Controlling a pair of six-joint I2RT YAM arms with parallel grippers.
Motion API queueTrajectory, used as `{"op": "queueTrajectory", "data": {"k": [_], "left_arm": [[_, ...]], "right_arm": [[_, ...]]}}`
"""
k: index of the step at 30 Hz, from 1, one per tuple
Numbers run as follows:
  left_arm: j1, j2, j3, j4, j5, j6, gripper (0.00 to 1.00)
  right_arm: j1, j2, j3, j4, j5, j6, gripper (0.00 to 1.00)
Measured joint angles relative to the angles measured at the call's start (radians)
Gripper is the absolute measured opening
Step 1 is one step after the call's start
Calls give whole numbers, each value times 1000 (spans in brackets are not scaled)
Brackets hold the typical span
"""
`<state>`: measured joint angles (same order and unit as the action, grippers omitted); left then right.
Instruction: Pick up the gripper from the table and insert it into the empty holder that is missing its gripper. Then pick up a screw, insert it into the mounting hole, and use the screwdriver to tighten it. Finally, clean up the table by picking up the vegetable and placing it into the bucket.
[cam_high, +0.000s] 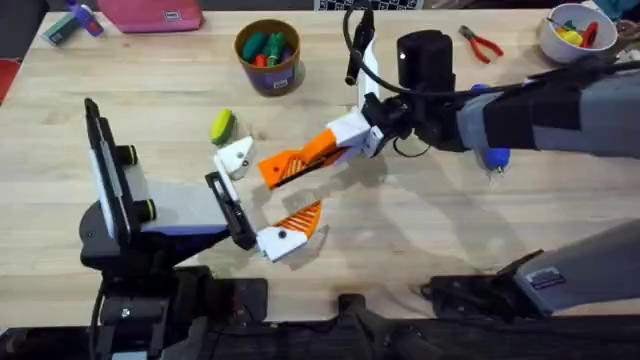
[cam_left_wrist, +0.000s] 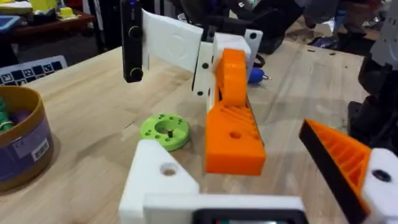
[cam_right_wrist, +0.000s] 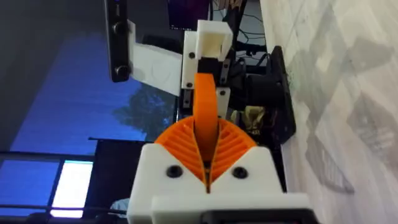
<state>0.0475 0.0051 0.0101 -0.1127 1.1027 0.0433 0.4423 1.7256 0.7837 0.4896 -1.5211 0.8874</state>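
Wooden tabletop spans the overhead view; at twelve o'clock the tan-brown round bucket with a dark blue band holds green and orange bits. Right gripper pinches the small orange plastic gripper wedge narrowly. Left gripper gapes wide, its white boxy holder block bare beside the yellow, green-ended toy vegetable.

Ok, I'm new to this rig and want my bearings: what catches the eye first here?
The right gripper, reaching across the middle, has its orange pads shut on the small orange wedge, tip close to the white holder. The left gripper stands open just nearer the bases, and the yellow-green vegetable lies right beyond the holder.
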Motion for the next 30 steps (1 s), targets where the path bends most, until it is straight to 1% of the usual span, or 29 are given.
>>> {"op": "queueTrajectory", "data": {"k": [11, 19, 30], "left_arm": [[0, 0, 0, 0, 0, 0, 985], [0, 0, 0, 0, 0, 0, 985], [1, 0, 0, 0, -1, 0, 985]], "right_arm": [[16, 2, 42, -1, 24, -19, 9], [37, 57, 51, -24, 32, -21, 9], [39, 58, 87, -24, 39, -25, 9]]}}
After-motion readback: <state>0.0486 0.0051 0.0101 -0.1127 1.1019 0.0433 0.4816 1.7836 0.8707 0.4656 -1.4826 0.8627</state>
